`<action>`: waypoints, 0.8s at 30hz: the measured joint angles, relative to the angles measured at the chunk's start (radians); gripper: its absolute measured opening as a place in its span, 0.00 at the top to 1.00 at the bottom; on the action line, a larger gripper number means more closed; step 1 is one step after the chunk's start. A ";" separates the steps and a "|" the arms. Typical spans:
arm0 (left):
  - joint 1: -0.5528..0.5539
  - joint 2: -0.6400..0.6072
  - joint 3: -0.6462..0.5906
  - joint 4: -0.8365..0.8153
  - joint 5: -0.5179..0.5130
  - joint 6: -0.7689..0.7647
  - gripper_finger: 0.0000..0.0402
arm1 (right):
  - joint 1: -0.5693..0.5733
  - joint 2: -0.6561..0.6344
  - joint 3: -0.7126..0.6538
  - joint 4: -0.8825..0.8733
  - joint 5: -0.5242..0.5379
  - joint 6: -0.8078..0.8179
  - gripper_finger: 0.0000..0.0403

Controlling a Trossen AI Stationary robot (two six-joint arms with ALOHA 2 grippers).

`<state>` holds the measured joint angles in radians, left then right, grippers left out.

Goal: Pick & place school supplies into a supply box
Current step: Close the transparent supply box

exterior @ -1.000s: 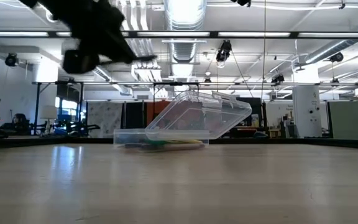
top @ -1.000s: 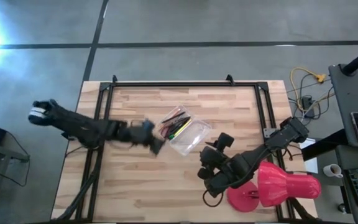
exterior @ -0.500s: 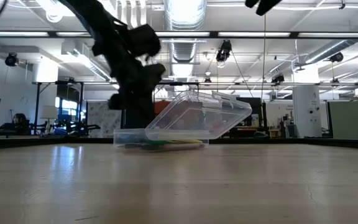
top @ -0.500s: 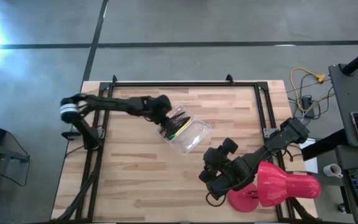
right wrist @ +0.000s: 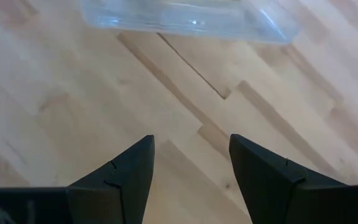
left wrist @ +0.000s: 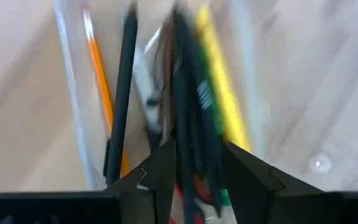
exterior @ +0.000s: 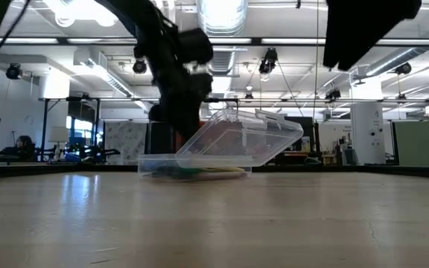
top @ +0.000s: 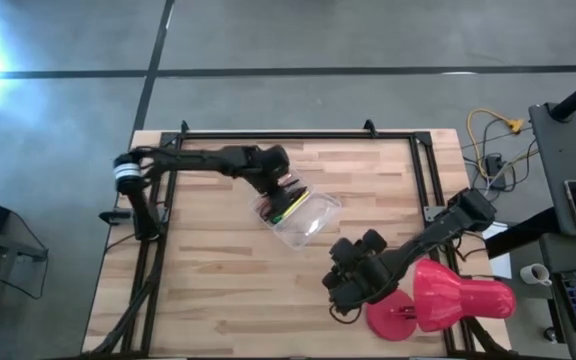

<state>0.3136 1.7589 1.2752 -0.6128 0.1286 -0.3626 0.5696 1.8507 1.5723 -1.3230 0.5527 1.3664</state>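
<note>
The clear supply box (top: 303, 215) stands mid-table with its lid (exterior: 237, 140) propped up at a slant. In its open half lie school supplies: an orange pencil (left wrist: 98, 68), a yellow marker (left wrist: 219, 81), a green pen (left wrist: 207, 109) and dark pens (left wrist: 126, 81). My left gripper (top: 280, 185) hangs over that open half, pointing down, fingers apart (left wrist: 197, 168), with one dark pen (left wrist: 182, 93) running through the gap. My right gripper (top: 353, 275) waits open (right wrist: 191, 162) above bare wood, to the near right of the box. My left gripper has a dark pen (left wrist: 180, 143) lying lengthwise in the gap, close beside one finger (left wrist: 160, 174). The gap is wider than the pen. Whether that finger touches the pen, I cannot tell.
A big red lamp (top: 448, 300) lies at the table's near right, close beside my right arm. A black metal frame (top: 298, 135) runs along the far edge and down both sides. Bare wood lies on the near left.
My left gripper has swung from the box's near left side toward the far edge and right, ending over the box's open half. My right arm has come down a little and now fills the low view's upper right.
</note>
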 joint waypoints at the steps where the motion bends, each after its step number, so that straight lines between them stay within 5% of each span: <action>1: 0.000 -0.024 0.006 0.002 -0.004 0.012 0.72 | -0.009 0.000 -0.015 0.015 -0.004 0.008 0.50; 6: 0.001 -0.122 -0.037 0.050 -0.117 0.043 0.72 | -0.070 0.000 -0.112 0.225 -0.011 -0.058 0.50; 11: -0.001 -0.117 -0.151 0.179 -0.095 0.027 0.72 | -0.141 0.000 -0.231 0.479 -0.007 -0.134 0.50; 19: -0.017 -0.108 -0.310 0.359 -0.079 -0.016 0.72 | -0.194 0.001 -0.385 0.608 -0.007 -0.038 0.55; 24: -0.018 -0.107 -0.352 0.411 -0.081 -0.015 0.72 | -0.257 0.001 -0.427 0.779 -0.012 -0.165 0.57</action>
<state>0.2959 1.6520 0.9234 -0.2020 0.0472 -0.3778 0.3128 1.8519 1.1454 -0.5437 0.5408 1.2013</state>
